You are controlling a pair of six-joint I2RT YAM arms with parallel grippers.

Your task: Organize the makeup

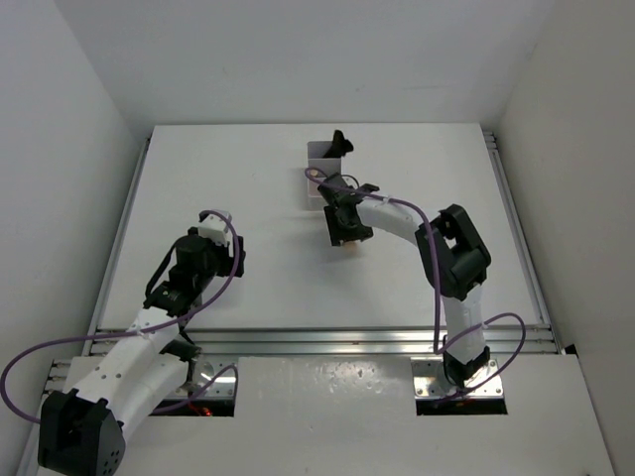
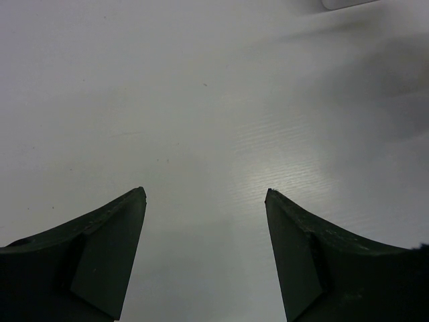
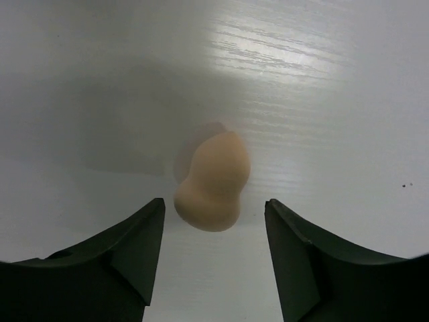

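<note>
A peach sponge (image 3: 213,181) lies on the white table. My right gripper (image 3: 214,201) is open, and the sponge's near end sits just ahead of and between its fingertips, not touching either. In the top view my right gripper (image 1: 345,233) hangs over the sponge just in front of the white box (image 1: 318,151), so only a sliver of peach shows. A black fan-shaped brush (image 1: 340,142) stands up out of the box. My left gripper (image 2: 204,193) is open and empty over bare table, at the left in the top view (image 1: 223,260). Other makeup shows in the box.
White walls close in the table on the left, back and right. A metal rail (image 1: 327,342) runs along the near edge. Purple cables loop off both arms. A white edge (image 2: 345,3) shows at the top right of the left wrist view.
</note>
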